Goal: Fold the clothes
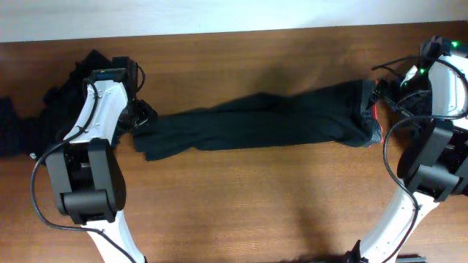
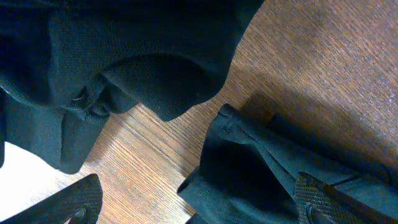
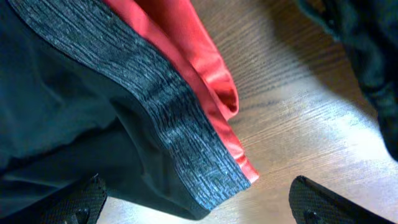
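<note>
Left gripper [image 2: 199, 202]: fingers spread wide, empty, above the trousers' [image 1: 270, 120] leg hem. Right gripper [image 3: 202, 205]: spread wide, empty, at the trousers' grey waistband [image 3: 168, 118]. Trousers lie stretched on the table [image 1: 256, 212]. Fingertips are cropped.

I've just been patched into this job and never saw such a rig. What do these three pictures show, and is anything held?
Two white robot arms sit at a wooden table. The wide picture looks straight down from above; the other two come from a camera on each wrist, with that arm's fingers at the bottom edge. Black trousers lie stretched across the table. The left end effector is at the leg ends, the right end effector at the grey waistband with its red lining. Both are open, holding nothing. More dark clothes are heaped at the left edge.
</note>
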